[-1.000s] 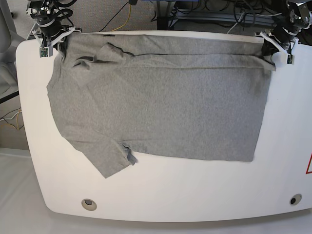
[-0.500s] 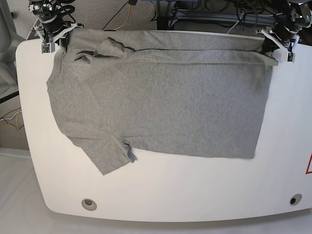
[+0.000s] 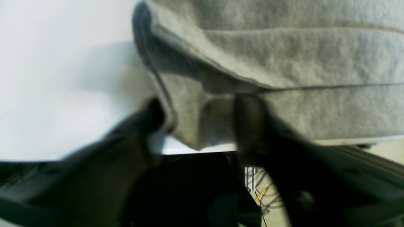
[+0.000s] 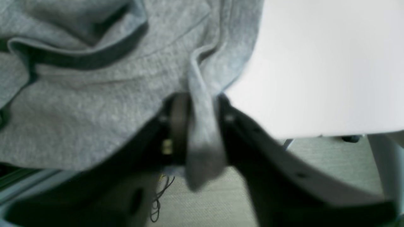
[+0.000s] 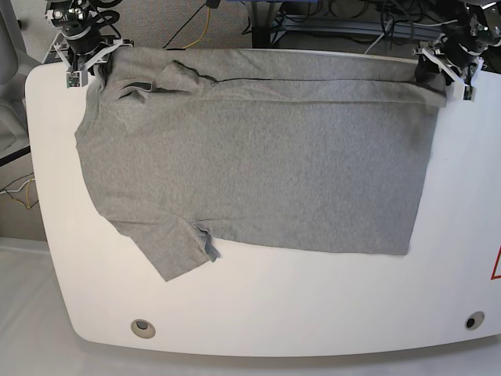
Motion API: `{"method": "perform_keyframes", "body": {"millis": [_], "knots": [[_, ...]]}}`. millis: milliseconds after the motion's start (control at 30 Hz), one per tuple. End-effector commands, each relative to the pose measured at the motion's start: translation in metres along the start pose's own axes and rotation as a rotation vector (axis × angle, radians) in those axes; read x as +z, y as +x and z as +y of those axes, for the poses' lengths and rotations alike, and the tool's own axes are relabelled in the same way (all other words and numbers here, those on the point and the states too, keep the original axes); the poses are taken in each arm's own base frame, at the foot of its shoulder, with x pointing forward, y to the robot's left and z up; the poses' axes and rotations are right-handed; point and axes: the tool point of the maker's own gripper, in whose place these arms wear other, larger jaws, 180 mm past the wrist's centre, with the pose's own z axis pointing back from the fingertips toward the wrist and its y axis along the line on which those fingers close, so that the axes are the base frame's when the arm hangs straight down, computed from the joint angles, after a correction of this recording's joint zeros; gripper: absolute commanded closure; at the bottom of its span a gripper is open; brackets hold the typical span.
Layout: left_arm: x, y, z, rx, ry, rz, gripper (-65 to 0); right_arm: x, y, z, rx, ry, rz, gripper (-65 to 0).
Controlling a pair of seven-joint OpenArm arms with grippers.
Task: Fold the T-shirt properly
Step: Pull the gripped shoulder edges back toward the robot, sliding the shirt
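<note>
Base view shows one grey T-shirt [image 5: 258,164] spread across the white table [image 5: 313,305], plain side up, its far edge lying along the table's far rim. That leaves a narrow folded band along the far side, so the first lengthwise fold looks laid down. There are two grippers, one at each far corner. The left gripper [image 3: 199,116] has just parted its jaws wide; the hem corner lies loosely between them, no longer pinched. The right gripper [image 4: 197,116] has also begun to loosen, jaws slightly apart with a strip of cloth still hanging between them; whether it still grips cannot be told. One sleeve [image 5: 176,251] sticks out at the near side.
</note>
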Motion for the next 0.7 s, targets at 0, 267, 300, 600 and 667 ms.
{"method": "perform_keyframes", "body": {"millis": [0, 267, 300, 600, 667], "knots": [[0.006, 0.015, 0.004, -0.013, 0.011, -0.056, -40.8, 0.006, 0.013, -0.007, 0.019, -0.017, -0.041, -24.1], [0.018, 0.032, 0.020, 0.007, 0.067, -0.129, -44.3, 0.021, 0.033, -0.026, 0.012, -0.080, -0.129, -36.7], [0.019, 0.034, 0.022, 0.009, 0.075, -0.135, -44.2, 0.023, 0.035, -0.027, 0.012, -0.085, -0.136, -36.9], [0.025, 0.061, 0.033, 0.052, 0.141, -0.215, -42.3, 0.026, 0.060, -0.019, 0.060, -0.075, -0.179, -37.3], [0.026, 0.066, 0.034, 0.056, 0.149, -0.230, -42.1, 0.027, 0.064, -0.018, 0.067, -0.075, -0.187, -37.4]]}}
